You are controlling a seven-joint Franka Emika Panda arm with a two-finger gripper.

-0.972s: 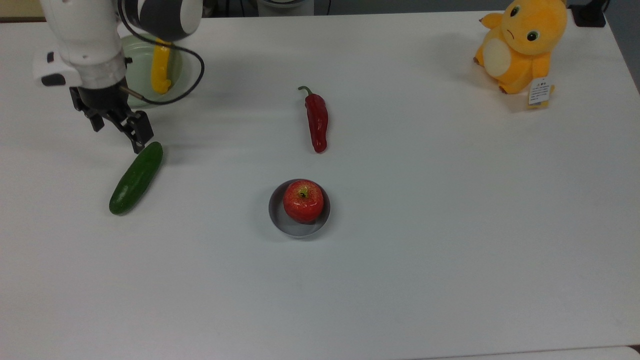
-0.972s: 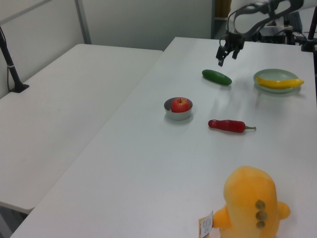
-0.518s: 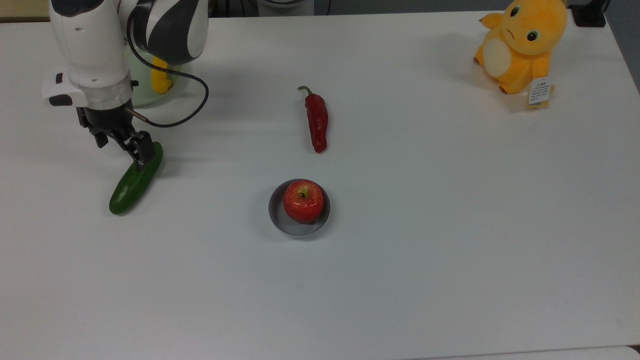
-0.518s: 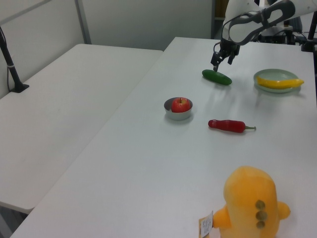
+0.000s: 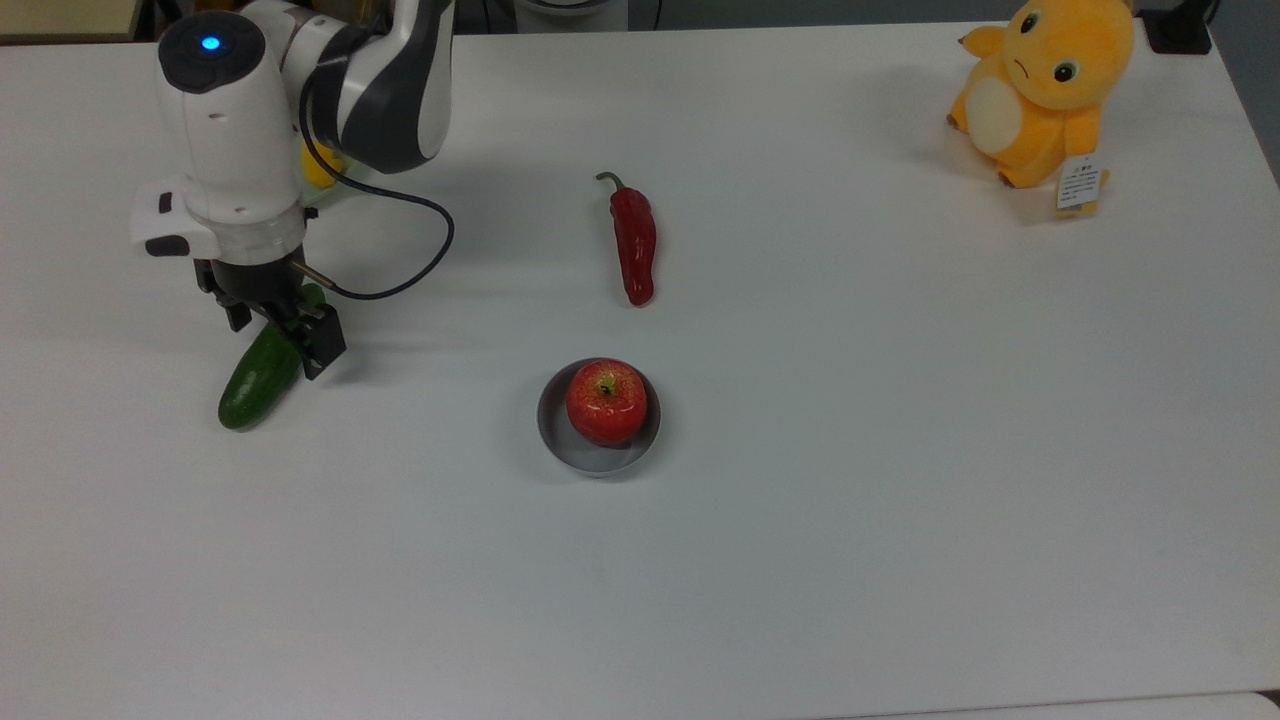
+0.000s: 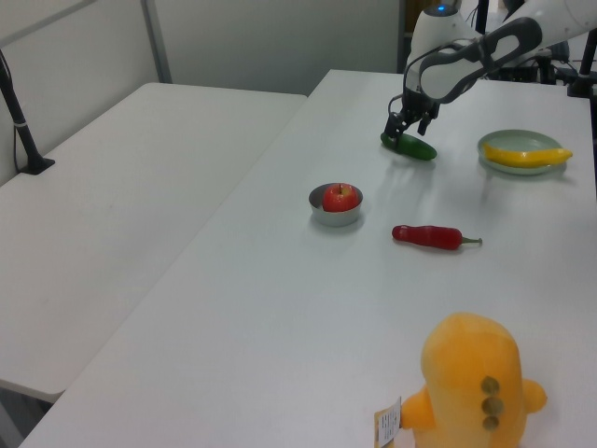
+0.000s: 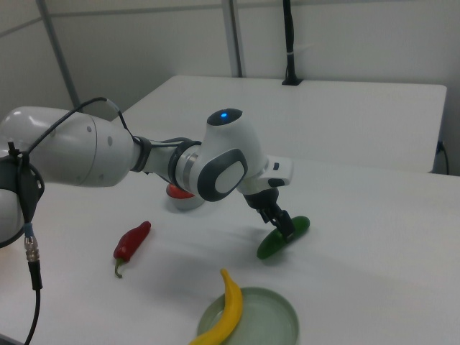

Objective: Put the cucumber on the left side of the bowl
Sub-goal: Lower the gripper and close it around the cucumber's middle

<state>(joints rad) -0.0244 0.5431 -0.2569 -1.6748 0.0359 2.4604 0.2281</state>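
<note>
- You are looking at a white table point(image 5: 800, 560) with one robot arm reaching down over its far left in the top view.
- The claw point(image 5: 282, 335) is sitting low over the cucumber point(image 5: 255, 385), its two fingers spread and straddling the upper half, one on each side; it is not yet squeezing, as far as you can tell.
- The cucumber is lying flat and slanted on the table, well apart from the bowl point(image 5: 560, 440), which is standing near the table's middle with a red apple point(image 5: 606, 401) inside it.
- In the right view the claw point(image 7: 282, 223) is coming down on the cucumber point(image 7: 273, 244) at a slant, not straight from above.
- A red chili point(image 5: 634, 240) is lying beyond the bowl, a pale green dish point(image 7: 269, 316) with a yellow banana point(image 7: 226, 313) is sitting behind the arm, and a yellow plush toy point(image 5: 1040, 90) is resting at the far corner.
- Risk: you are gripping off-centre, so the longer free end is likely to sag or swing when lifting.
- Risk: the smooth skin may be slipping between the slanted fingers as they close, rolling the cucumber away.
- Risk: when setting down, a swinging end could be knocking the bowl or tipping the apple out.
</note>
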